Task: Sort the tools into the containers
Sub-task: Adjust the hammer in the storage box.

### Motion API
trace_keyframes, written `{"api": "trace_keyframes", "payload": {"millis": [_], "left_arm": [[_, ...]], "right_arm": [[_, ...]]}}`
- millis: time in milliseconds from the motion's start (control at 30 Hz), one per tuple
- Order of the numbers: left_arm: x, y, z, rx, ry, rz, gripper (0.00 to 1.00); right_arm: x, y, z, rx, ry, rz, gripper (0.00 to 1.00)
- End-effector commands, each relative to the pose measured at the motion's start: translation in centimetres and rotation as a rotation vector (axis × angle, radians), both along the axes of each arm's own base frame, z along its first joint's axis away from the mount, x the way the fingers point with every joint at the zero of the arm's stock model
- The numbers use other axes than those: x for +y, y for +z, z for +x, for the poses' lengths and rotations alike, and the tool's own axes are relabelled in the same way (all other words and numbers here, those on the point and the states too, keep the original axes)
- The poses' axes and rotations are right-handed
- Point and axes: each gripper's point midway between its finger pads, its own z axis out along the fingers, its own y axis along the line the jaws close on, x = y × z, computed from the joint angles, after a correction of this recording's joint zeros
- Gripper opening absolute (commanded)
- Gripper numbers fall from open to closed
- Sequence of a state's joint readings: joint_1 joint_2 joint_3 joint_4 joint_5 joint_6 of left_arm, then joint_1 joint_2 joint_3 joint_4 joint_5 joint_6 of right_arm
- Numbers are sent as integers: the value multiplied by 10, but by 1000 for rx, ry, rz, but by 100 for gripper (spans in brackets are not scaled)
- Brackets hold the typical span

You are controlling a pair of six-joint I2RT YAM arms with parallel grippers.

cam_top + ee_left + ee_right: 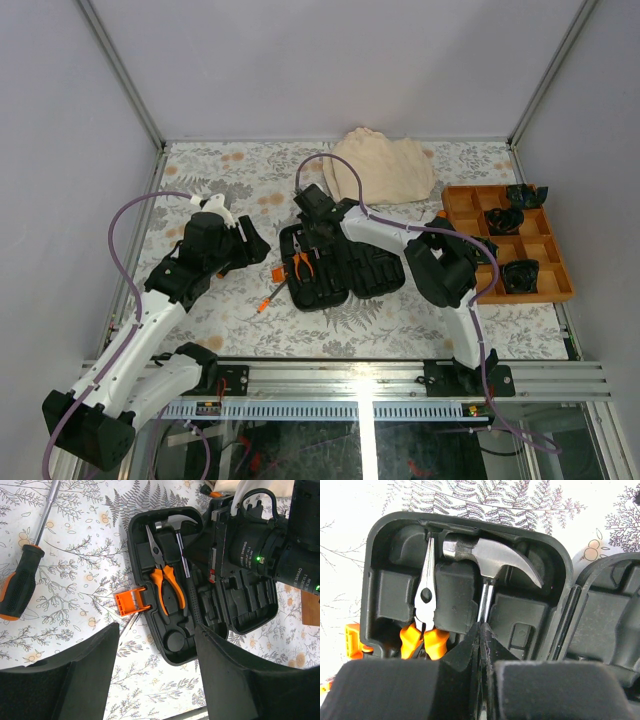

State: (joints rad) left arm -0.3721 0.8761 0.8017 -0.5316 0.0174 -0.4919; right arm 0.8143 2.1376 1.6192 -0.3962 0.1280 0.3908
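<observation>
Floral table [400,320], case [134,535] (pliers [162,575], hammer [490,560] inside), right claw [481,630] closed, left claw [156,629] parted, empty

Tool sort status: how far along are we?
Done: pliers and hammer sit slotted in the tool case. In hand: right gripper shut, tips at the hammer's shaft. To do: screwdriver lies on the table outside; left gripper open, empty.

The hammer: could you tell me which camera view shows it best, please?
The right wrist view: the hammer is large and sharp, its head seated in the case. The left wrist view shows it smaller, head to handle. In the top view it is too small to tell.
</observation>
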Motion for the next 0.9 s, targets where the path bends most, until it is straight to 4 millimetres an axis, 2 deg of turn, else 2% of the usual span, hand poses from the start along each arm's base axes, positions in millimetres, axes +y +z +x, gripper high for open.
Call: {"api": "trace_keyframes", "payload": {"millis": [0, 233, 467, 633, 733, 867], "left_arm": [[2, 6, 5, -29, 8, 3, 61], [2, 5, 5, -26, 9, 4, 62], [2, 4, 6, -24, 9, 4, 61], [2, 4, 6, -24, 8, 3, 61], [2, 4, 6, -23, 9, 5, 62], [2, 4, 6, -21, 6, 3, 61]], "right_arm": [[-52, -85, -54, 258, 20, -238, 0], [-72, -106, -73, 279, 18, -348, 0], [-84, -121, -101, 261, 33, -446, 0], [-90, -127, -113, 252, 45, -493, 0], [-89, -122, -113, 235, 43, -479, 0], [-69, -84, -96, 149, 42, -386, 0]]}}
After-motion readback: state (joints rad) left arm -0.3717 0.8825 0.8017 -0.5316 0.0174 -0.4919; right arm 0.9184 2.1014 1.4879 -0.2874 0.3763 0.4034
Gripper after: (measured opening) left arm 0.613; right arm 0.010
